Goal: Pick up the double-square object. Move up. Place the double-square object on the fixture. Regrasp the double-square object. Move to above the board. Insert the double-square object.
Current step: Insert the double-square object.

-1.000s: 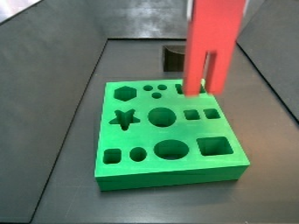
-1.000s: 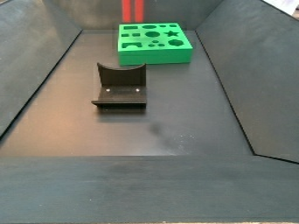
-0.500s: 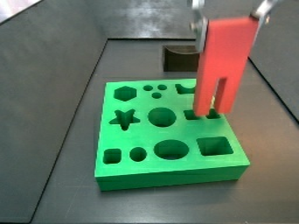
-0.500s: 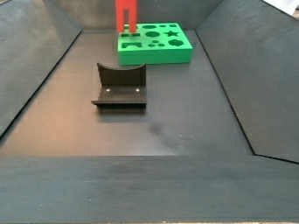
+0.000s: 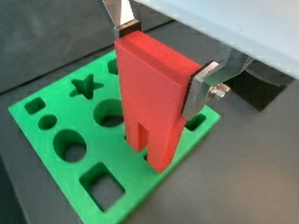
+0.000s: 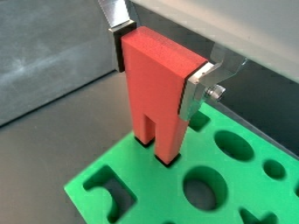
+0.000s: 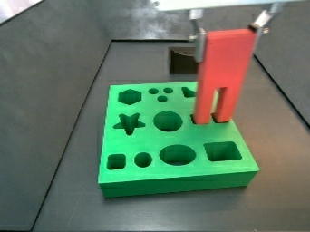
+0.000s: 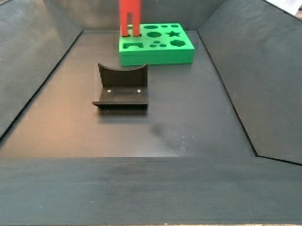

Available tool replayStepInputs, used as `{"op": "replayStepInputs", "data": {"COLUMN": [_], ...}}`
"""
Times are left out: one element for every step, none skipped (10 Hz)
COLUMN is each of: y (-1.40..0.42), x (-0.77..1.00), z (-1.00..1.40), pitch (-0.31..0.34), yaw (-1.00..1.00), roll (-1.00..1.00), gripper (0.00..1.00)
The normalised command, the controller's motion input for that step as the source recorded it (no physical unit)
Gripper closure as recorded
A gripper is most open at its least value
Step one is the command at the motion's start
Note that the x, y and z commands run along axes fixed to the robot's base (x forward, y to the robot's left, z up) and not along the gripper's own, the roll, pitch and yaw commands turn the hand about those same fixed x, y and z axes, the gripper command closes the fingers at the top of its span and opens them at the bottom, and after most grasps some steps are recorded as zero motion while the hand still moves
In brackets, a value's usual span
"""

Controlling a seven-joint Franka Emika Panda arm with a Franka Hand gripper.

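1. Tool (image 5: pixel 160 61) above the board (image 5: pixel 70 153), fingers clamped on the top of the double-square object (image 5: pixel 158 96).
2. Upright, prongs down, tips in the board's twin square holes (image 7: pixel 208 118).
3. Fixture (image 8: pixel 120 88) well apart on the floor.

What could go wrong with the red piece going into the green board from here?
The hand grips only the top of the double-square object, so it might tilt under push. Its prongs are at the board; a slight misalignment could jam them on the hole edges.
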Motion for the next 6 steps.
{"op": "replayStepInputs", "data": {"y": [-0.13, -0.17, -0.23, -0.20, -0.05, 0.00], "x": [-0.10, -0.01, 0.13, 0.21, 0.00, 0.00], "z": [-0.57, -0.75, -0.86, -0.84, -0.17, 0.00], "pitch": [0.000, 0.000, 0.000, 0.000, -0.004, 0.001], "yaw": [0.00, 0.00, 0.07, 0.11, 0.11, 0.00], "roll": [0.28, 0.28, 0.23, 0.23, 0.14, 0.00], "gripper": [1.00, 1.00, 1.00, 1.00, 1.00, 1.00]}}
